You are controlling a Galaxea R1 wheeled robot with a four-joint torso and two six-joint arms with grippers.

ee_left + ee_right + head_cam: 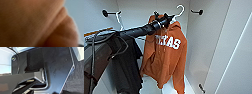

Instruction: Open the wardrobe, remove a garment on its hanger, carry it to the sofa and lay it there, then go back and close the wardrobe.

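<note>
Left gripper (167, 18): at the end of the left arm, which reaches in from the left up to the shoulder of the garment (167, 53), just below the hook of the hanger (179, 10). Its jaws are pinching the hanger; the fingers merge with the dark wrist. The left wrist view lies against the garment (31, 22), showing orange fabric with a fold.

Garment: burnt-orange hooded sweatshirt with white block letters across the chest, hanging inside the open wardrobe (201, 45), its hem near the wardrobe floor. The white hanger's curved hook rises above the hood, close to the back wall.

Wardrobe contents: beside the orange garment, to its left, hangs a dark garment (126, 67) on a second white hanger (119, 18). Two dark pegs project from the white interior: a left peg (106, 13) and a right peg (197, 11).

Right gripper: the right wrist view shows dark robot plating over grey carpet (77, 79); the state of its jaws cannot be told.
</note>
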